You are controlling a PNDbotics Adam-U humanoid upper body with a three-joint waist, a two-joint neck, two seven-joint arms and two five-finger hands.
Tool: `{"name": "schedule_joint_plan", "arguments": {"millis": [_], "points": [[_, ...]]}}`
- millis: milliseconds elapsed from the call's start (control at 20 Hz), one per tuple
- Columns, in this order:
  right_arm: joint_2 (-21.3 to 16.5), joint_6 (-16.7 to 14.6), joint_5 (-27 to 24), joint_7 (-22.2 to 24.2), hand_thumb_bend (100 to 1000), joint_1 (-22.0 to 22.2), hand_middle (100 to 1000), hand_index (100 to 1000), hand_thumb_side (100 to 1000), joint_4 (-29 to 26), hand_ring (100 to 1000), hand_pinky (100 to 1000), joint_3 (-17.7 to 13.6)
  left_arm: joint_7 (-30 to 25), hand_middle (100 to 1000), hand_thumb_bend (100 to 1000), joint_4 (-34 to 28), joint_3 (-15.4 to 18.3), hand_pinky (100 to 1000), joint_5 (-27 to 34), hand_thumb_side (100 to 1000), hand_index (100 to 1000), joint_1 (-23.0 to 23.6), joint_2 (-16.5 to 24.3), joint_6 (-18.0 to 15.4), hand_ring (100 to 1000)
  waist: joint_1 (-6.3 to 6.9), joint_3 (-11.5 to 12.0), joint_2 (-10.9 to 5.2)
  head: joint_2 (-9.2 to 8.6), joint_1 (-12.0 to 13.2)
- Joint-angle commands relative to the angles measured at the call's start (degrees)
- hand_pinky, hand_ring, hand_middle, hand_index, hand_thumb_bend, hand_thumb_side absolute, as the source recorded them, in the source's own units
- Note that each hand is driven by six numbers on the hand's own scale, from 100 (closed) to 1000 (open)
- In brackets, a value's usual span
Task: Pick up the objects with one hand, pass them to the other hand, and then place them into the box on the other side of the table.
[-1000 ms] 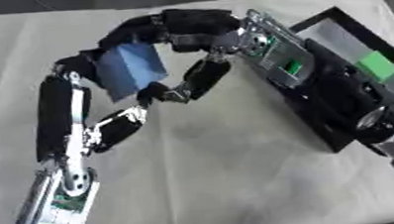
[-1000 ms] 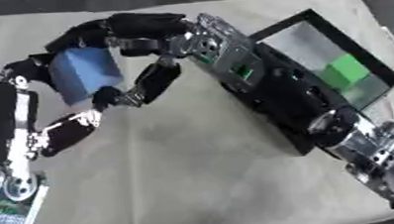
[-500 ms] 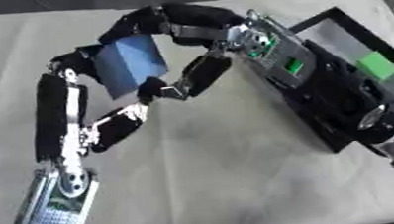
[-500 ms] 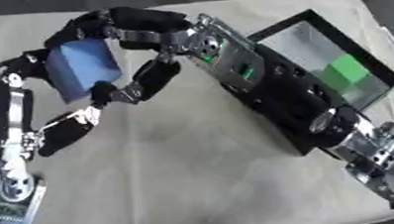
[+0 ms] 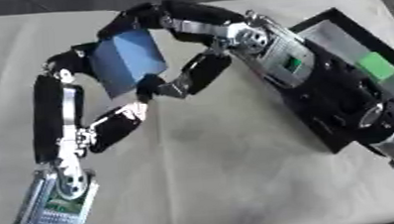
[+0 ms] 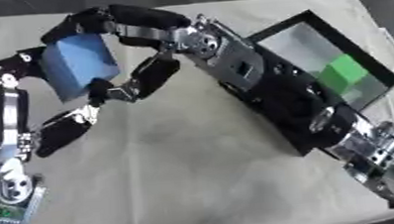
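Blue block (image 5: 127, 59) now higher, upper left of frame; left hand (image 5: 72, 68) and right hand (image 5: 155, 22) both curled around it.

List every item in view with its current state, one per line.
blue block: lifted off the table, held between both hands.
left hand: fingers curled on the blue block.
right hand: fingers curled around the blue block.
box: on the table's right side, open.
green block: lying inside the box.
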Motion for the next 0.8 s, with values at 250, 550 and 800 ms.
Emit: {"name": "schedule_joint_plan", "arguments": {"millis": [250,550,800], "points": [[-0.30,0.00,-2.57,0.95,100,-0.50,632,717,210,-0.54,546,941,0.54,0.81,479,100,-1.74,-0.49,770,1.38,244,607,-1.17,-0.92,-0.51,565,-0.49,-0.20,-0.12,-0.50,-0.42],[-0.49,0.34,-4.03,1.49,100,-0.51,613,702,210,-1.03,529,928,0.48,-0.48,638,113,-1.07,-0.62,810,1.20,236,747,-1.14,-0.94,0.33,664,-0.45,-0.25,-0.20,-0.62,-0.58],[-0.64,0.55,-4.72,1.71,100,-0.54,605,696,208,-1.39,524,922,0.41,-4.46,728,413,-0.45,-0.70,855,-1.68,249,837,-1.12,-0.93,1.28,743,-0.44,-0.39,-0.25,-0.48,-0.71]]}}
